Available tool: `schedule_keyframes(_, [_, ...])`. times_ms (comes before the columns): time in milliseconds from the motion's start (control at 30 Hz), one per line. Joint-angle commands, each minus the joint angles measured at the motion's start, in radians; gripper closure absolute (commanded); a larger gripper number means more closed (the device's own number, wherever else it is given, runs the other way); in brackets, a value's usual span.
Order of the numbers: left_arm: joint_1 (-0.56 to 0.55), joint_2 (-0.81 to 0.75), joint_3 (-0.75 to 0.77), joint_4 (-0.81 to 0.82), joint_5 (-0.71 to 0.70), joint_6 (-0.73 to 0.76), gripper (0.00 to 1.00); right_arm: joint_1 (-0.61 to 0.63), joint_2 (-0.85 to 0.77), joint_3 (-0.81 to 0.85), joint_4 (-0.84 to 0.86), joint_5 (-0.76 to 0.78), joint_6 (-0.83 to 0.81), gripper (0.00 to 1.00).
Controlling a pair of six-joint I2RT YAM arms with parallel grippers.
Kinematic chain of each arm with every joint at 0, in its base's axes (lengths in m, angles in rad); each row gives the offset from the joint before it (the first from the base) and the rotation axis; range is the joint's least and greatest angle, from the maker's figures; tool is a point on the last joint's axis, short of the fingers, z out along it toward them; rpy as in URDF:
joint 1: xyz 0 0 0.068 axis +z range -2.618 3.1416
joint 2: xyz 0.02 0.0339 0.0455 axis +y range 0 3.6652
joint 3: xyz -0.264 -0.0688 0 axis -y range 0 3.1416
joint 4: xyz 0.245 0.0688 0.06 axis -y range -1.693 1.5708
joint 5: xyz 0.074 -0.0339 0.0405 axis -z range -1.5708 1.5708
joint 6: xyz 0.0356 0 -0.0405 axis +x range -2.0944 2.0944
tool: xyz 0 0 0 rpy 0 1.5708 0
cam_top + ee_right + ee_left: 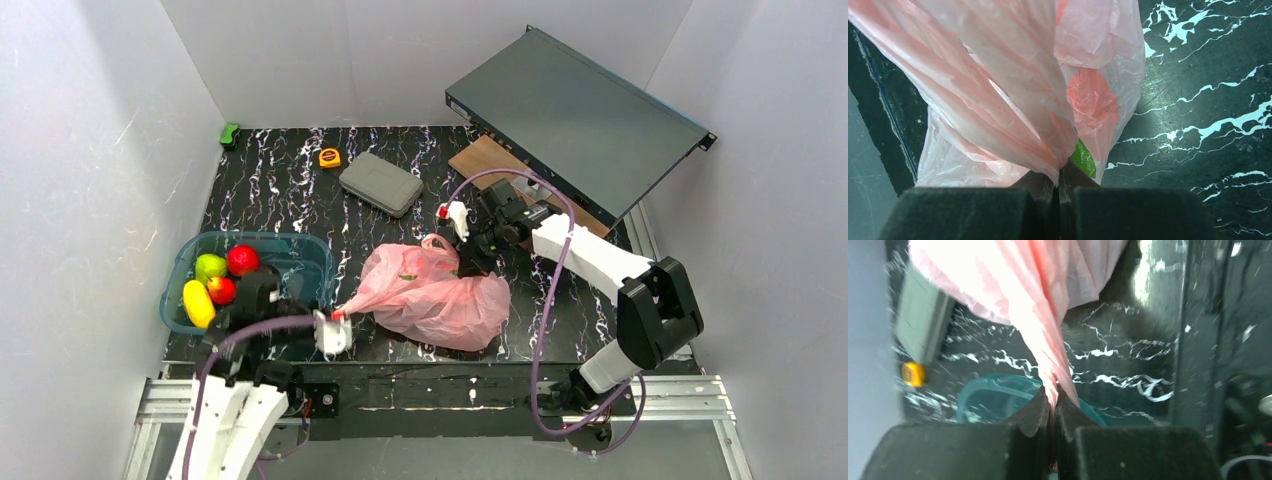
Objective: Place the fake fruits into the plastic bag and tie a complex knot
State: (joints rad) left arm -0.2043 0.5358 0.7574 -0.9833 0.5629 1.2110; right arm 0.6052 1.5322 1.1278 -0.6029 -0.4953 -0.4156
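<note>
The pink plastic bag (435, 295) lies crumpled at mid-table, stretched between both grippers. My left gripper (335, 318) is shut on the bag's near-left handle end, and in the left wrist view its jaws (1054, 392) pinch a taut pink strip of the bag (1018, 285). My right gripper (450, 235) is shut on the far handle; the right wrist view shows the bag (998, 100) bunched into that gripper (1058, 175). A red shape (1093, 100) and a green leaf (1083, 157) are printed on the plastic. Several fake fruits sit in the teal tub (300, 250): yellow-green (210, 267), red (242, 260), red-orange (221, 290), yellow (198, 303).
A grey case (381, 183), a yellow tape measure (329, 157) and a small green toy (230, 133) lie at the back. A dark flat device (575, 115) rests tilted over a wooden board (480, 160) at the back right. White walls enclose the table.
</note>
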Motion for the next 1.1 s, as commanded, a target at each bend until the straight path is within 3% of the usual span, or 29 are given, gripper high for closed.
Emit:
schedule_keyframes(0, [0.016, -0.159, -0.195, -0.014, -0.138, 0.588, 1.00, -0.090, 0.047, -0.037, -0.090, 0.259, -0.149, 0.99])
schedule_keyframes(167, [0.016, -0.162, -0.290, 0.070, -0.130, 0.759, 1.00, -0.110, 0.112, -0.066, -0.019, 0.302, -0.188, 0.99])
schedule_keyframes(267, [0.016, -0.169, -0.292, 0.103, -0.095, 0.808, 1.00, -0.109, 0.133, 0.021, -0.078, 0.238, -0.135, 0.99])
schedule_keyframes(433, [0.016, -0.079, -0.069, -0.018, 0.051, 0.766, 1.00, -0.107, 0.025, 0.210, -0.214, 0.052, 0.014, 0.99])
schedule_keyframes(633, [0.017, 0.044, 0.127, 0.002, 0.265, 0.715, 1.00, -0.064, -0.056, 0.322, -0.313, -0.110, 0.115, 0.99])
schedule_keyframes(800, [0.016, 0.104, 0.181, 0.054, 0.415, 0.772, 1.00, 0.055, -0.054, 0.393, -0.309, -0.144, 0.170, 0.99])
schedule_keyframes(1067, [-0.054, 0.269, 0.355, 0.135, 0.532, 0.589, 1.00, 0.186, 0.062, 0.523, -0.315, -0.151, 0.195, 0.99])
